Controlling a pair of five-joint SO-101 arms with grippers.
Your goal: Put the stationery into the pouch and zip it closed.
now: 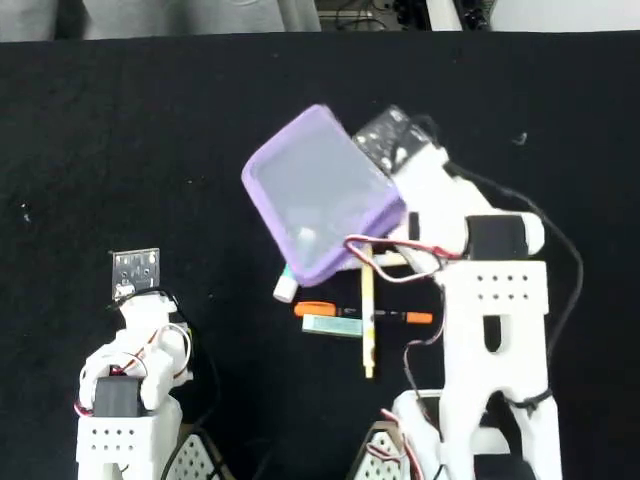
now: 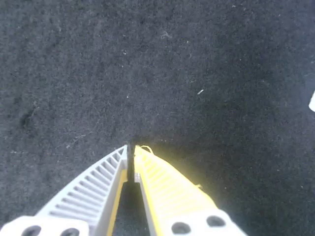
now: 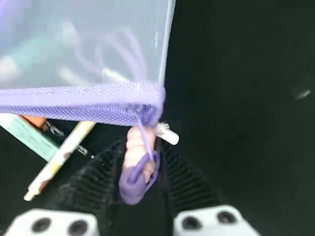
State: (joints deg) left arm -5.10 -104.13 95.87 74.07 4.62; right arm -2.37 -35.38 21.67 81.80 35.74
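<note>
Grips with the right hand [image 3: 142, 147] the purple zip pull [image 3: 137, 179] at one corner of the pouch [image 3: 83, 49] — black fingers [image 3: 184, 177] drawn in tight on either side of the cord. Also pinches something pale pink there, too blurred to name.

Seen from the high view, the pouch [image 1: 315, 190]: a translucent lilac rectangle with a darker purple zip edge, held on a diagonal above the middle of the black surface [image 1: 150, 130], zip-side corner tucked against the right arm [image 1: 495, 290]. Lifted, not lying flat. Through the clear wall, in the right wrist view, a few soft shapes, possibly things underneath rather than inside.

Just beyond the pouch's near edge, loose on the surface:
- a white-capped stick [image 1: 285, 290] poking out from under the corner
- an orange pen [image 1: 315, 309] lying crosswise
- a pale green bar [image 1: 332, 325] just beside the pen, on its near side
- a long cream pencil [image 1: 368, 330] crossing the pen, far end under the pouch's edge by the arm's red wiring

Same green bar [image 3: 27, 135] and pencil [image 3: 61, 157] in the right wrist view, below the zip edge.

Farther out, well apart from all of it: the left hand [image 2: 132, 150] — white and yellow fingers pressed together at the tips, nothing between them, above the black surface. Left arm [image 1: 135, 360] folded back at the near left edge.
</note>
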